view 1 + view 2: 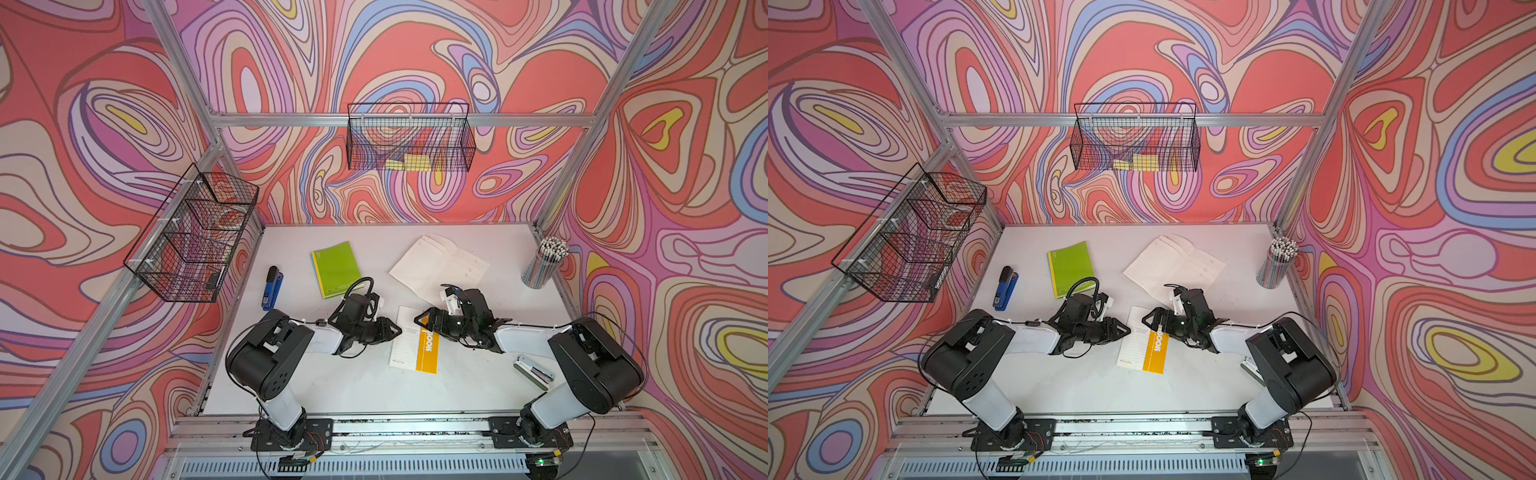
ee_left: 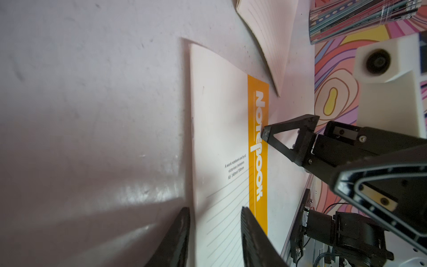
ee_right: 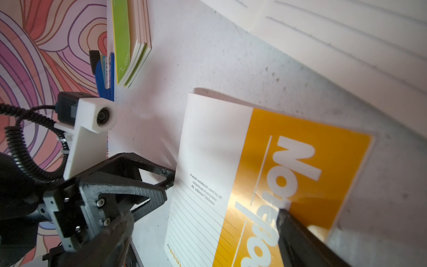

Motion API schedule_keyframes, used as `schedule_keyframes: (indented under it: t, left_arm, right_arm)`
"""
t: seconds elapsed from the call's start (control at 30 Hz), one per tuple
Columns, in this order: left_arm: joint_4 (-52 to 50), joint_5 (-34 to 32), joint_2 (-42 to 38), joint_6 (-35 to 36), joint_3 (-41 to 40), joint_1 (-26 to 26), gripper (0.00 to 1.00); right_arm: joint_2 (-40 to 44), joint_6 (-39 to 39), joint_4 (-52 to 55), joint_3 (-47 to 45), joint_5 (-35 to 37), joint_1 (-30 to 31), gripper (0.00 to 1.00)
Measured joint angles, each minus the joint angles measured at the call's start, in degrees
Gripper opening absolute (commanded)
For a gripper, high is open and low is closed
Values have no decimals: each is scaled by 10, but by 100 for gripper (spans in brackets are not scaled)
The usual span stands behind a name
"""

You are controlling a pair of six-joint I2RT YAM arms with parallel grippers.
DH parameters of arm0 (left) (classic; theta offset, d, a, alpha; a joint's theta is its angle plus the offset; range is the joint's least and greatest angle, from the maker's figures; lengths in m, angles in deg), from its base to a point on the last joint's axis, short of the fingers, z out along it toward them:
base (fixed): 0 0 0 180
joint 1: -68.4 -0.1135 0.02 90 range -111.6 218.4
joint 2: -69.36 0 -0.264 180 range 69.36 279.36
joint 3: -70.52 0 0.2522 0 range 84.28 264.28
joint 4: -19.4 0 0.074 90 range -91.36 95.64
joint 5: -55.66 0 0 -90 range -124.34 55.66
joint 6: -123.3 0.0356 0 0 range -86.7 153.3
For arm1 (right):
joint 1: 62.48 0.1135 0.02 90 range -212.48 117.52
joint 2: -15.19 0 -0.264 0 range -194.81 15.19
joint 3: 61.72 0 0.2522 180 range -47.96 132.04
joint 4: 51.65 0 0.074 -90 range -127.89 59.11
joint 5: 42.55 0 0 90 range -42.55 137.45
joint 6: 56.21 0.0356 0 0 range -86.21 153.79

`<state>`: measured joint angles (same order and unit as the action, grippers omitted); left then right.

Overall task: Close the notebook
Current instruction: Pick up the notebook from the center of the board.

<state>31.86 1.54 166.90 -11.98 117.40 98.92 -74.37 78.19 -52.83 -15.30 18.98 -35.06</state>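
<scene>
The notebook [image 1: 415, 349] lies flat, seemingly shut, between my grippers. The left gripper [image 1: 395, 331] has its fingers apart at the white free edge. The right gripper [image 1: 420, 321] rests one fingertip [image 3: 283, 213] on the yellow band, and I cannot tell where its partner stands. The notebook looks thin, light and floppy, likely to slide, so I'd pinch only the free edge. An open notebook [image 1: 438, 264] crowds just beyond the right fingertip. Bare table [image 1: 332, 382] lies behind the left fingers.

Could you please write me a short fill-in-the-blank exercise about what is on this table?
1. The yellow-banded notebook between the left gripper and the right gripper lies ___.
2. The lined notebook behind it lies ___.
3. The stapler beside the green notebook is ___.
4. The cup holds ___.
Missing words: closed, open, blue, pencils.
</scene>
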Motion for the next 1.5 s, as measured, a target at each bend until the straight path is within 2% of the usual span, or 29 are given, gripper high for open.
schedule_keyframes:
  t: [0.27, 0.7, 0.87, 1.13, 1.37, 1.5]
  left_arm:
    - [44, 33, 26, -13, 0, -6, 37]
    - [65, 63, 39, -26, 0, -9, 22]
    - [67, 66, 41, -28, 0, -9, 13]
    - [75, 74, 42, -30, 0, -9, 9]
    - [73, 75, 38, -30, 0, -9, 5]
    - [28, 68, 18, -23, 10, -10, 1]
  right_arm:
    - [0, -2, 1, 0, 0, 0, 98]
    - [0, -2, 1, 0, 0, 0, 98]
    - [0, -2, 1, 0, 0, 0, 98]
    - [3, -2, 7, 0, 0, 0, 98]
    - [39, -6, 46, 0, 0, 0, 98]
    - [74, -9, 70, 0, 0, 0, 98]
